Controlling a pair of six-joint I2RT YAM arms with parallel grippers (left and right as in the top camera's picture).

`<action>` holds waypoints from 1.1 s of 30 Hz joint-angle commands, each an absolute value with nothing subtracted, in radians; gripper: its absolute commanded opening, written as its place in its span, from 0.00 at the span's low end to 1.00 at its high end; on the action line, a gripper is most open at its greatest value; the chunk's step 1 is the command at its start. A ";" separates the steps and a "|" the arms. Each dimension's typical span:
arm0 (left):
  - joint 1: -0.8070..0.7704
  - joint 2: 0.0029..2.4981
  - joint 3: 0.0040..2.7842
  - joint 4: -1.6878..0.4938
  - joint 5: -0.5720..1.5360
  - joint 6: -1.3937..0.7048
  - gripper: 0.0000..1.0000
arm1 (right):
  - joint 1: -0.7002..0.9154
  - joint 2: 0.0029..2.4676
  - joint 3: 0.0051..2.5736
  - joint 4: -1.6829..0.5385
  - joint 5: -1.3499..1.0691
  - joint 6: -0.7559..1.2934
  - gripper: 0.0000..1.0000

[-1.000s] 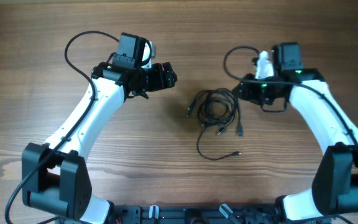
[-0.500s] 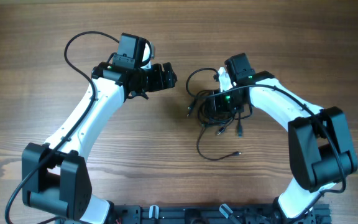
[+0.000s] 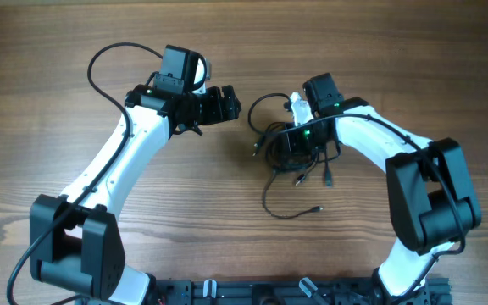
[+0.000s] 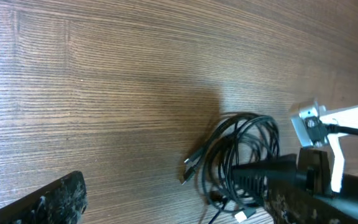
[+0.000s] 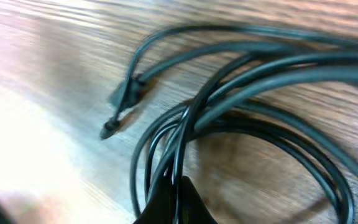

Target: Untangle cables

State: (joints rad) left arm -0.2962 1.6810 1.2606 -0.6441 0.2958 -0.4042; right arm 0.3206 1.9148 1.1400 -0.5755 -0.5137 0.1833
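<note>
- The cables (image 4: 247,119) are lying in a tangled coil mid-worktop (image 3: 202,220), between the arms.
- The right end effector (image 5: 174,199) is pinching closed on several strands of the cables.
- The left end effector (image 3: 230,103) is hovering nearby, jaws spread wide.

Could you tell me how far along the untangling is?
Nothing looks separated: the cables lie in one tangled coil. In hand: the right gripper has its jaws shut on strands of it. Left to do: pulling cords apart; the left gripper hangs open.
</note>
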 commanded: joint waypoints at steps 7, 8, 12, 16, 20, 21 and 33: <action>-0.299 1.672 1.266 -0.534 0.723 -0.396 0.96 | 0.260 1.663 1.310 -0.633 -0.913 0.093 0.04; -0.299 1.672 1.266 -0.518 0.764 -0.396 0.97 | 0.257 1.643 1.310 -0.604 -0.927 0.123 0.04; -0.297 1.672 1.266 -0.530 0.706 -0.396 0.99 | 0.197 1.591 1.310 -0.463 -1.109 0.202 0.04; -0.300 1.682 1.261 -0.542 0.706 -0.348 0.85 | 0.139 1.589 1.310 -0.388 -1.214 0.317 0.04; -0.330 1.745 1.261 -0.541 0.705 -0.343 0.89 | 0.140 1.589 1.310 -0.378 -1.240 0.317 0.04; -0.348 1.777 1.261 -0.538 0.706 -0.342 0.91 | 0.140 1.589 1.310 -0.378 -1.240 0.316 0.04; -0.435 1.884 1.261 -0.518 0.248 -0.280 0.07 | 0.102 1.552 1.310 -0.426 -1.196 0.316 0.05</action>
State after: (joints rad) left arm -0.4698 1.8721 1.2606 -0.4976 0.4023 -0.2932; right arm 0.1291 1.6176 1.2930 -0.4053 -1.2045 0.3153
